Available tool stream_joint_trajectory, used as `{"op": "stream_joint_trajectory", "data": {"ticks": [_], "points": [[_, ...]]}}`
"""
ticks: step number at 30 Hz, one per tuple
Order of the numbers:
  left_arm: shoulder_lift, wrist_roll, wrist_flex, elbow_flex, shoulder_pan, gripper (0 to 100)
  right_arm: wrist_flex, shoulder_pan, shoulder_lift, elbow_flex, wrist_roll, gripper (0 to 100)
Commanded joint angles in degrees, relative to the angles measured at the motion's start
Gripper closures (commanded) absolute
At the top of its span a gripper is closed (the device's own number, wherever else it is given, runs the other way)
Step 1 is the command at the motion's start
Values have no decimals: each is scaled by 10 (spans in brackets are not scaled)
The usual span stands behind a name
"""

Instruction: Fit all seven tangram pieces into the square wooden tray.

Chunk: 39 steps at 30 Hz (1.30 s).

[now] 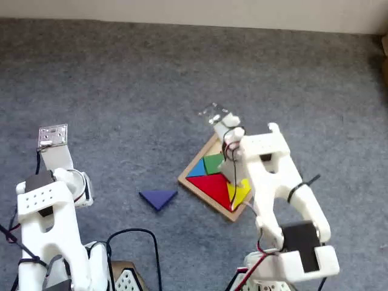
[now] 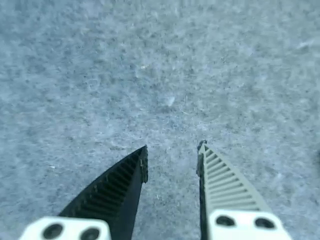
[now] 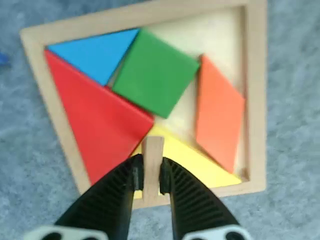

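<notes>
Fingers (image 3: 122, 190) first: closing narrow on a thin pale wooden piece (image 3: 152, 147), pinching it edge-on in the right gripper (image 3: 152, 164). Hanging over the yellow triangle (image 3: 192, 160) and one rim of the square wooden tray (image 3: 257, 90); touching or hovering, hard to tell.

Doing this step well, by judgement: carrying the piece across to the bare tray floor beyond the green square (image 3: 155, 72) and the orange parallelogram (image 3: 220, 117), turning it until its edges are matching the gap, lowering it flat rather than on edge, and releasing only once it is seated. Also avoiding any nudge to the pieces already lying in place.

Moving outward, in the high view: sitting right of centre, the tray, also carrying the blue triangle (image 3: 92, 52) and the red triangle (image 3: 97, 125). Lying on the grey worktop (image 1: 121, 91) just left of the tray, below the frame's middle: the dark blue triangle (image 1: 159, 197), apart from both arms. Waiting at the left of the frame: the left gripper (image 2: 172, 152), fingers spread partway around nothing, over bare worktop.

Counting: seven pieces, with five in the tray, one pinched and one loose; one tray; two grippers.
</notes>
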Motion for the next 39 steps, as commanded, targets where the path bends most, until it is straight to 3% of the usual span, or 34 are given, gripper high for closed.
{"op": "stream_joint_trajectory", "data": {"ticks": [1, 39], "points": [[-11, 5, -11, -2, 9, 825, -7, 22, 11, -56, 8, 993], [-11, 5, -11, 6, 25, 825, -49, -15, 48, -63, 8, 993]]}}
